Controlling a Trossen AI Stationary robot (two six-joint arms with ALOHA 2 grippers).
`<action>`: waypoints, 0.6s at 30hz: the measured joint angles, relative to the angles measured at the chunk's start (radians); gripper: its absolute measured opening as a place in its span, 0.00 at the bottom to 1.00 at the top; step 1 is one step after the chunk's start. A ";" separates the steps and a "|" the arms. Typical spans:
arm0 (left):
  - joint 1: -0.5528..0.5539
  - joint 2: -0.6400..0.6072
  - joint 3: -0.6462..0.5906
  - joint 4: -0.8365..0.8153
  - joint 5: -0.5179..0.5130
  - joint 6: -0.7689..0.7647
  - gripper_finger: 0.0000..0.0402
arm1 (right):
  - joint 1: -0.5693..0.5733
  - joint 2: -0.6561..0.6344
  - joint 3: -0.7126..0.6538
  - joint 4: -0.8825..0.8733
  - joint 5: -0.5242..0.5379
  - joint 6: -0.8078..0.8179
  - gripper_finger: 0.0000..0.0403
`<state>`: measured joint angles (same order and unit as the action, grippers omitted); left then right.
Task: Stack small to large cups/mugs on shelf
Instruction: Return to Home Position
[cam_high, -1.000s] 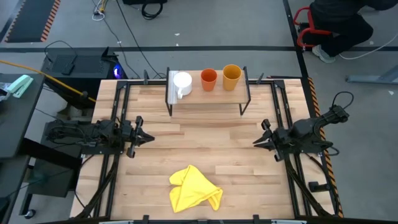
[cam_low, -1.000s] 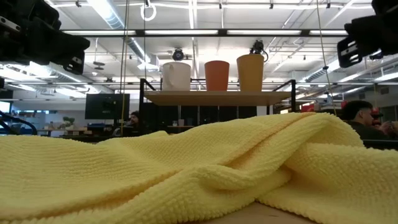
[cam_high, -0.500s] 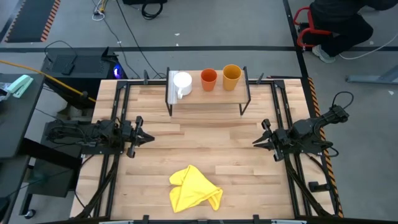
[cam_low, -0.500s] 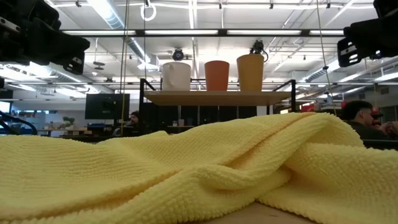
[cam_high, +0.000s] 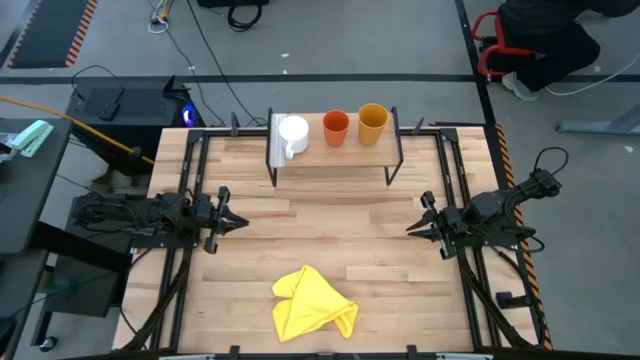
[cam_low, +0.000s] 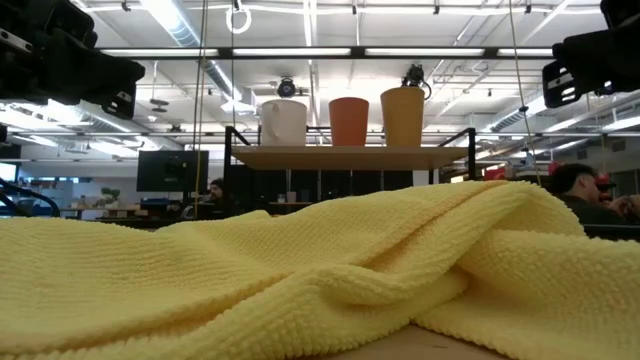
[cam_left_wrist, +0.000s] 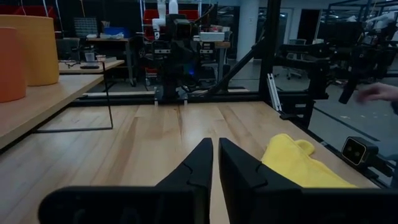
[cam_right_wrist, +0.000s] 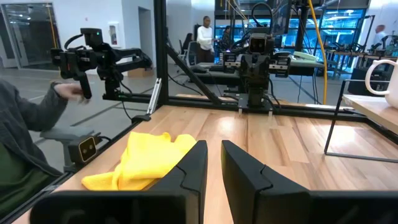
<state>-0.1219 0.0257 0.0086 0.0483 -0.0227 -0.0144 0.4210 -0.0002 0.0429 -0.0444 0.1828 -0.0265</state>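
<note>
Overhead view of a wooden table (cam_high: 330, 240) with a robot arm at each side. Nothing on the table has moved over the last second: both arms sit in the same pulled-back spots as before, apart from a very slight shift of the right arm seen from table height. That stillness suggests the return to rest is nearly or fully done and the stacking job is finished.

The left gripper (cam_high: 243, 222) lies low at the left edge, pointing inward. Its fingers are almost together with only a thin slit between them, and it holds nothing. The right gripper (cam_high: 410, 230) mirrors it at the right edge, also nearly closed and empty.

The shelf (cam_high: 335, 160), a low light-wood board on thin black legs, stands at the far middle of the table. Three vessels stand upright on it in a row, apart from each other: a white mug (cam_high: 293, 131) with a handle at the left end, a red-orange cup (cam_high: 336, 124) in the middle, and a taller yellow-orange cup (cam_high: 372, 118) on the right. From table height they rise in height from left to right.

A crumpled yellow cloth (cam_high: 313, 304) lies near the front edge, well apart from the shelf.
</note>
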 joint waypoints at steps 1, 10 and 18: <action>0.000 0.000 0.000 0.000 0.000 0.000 0.08 | 0.000 0.000 0.000 0.000 0.000 0.000 0.14; 0.000 0.000 0.000 0.000 0.000 0.000 0.06 | 0.000 0.000 0.000 0.000 0.000 0.000 0.14; 0.000 0.000 0.000 0.000 0.000 0.000 0.09 | 0.000 0.000 0.000 0.000 0.000 0.001 0.14</action>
<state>-0.1219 0.0257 0.0086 0.0483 -0.0227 -0.0147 0.4210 -0.0002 0.0425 -0.0444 0.1825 -0.0257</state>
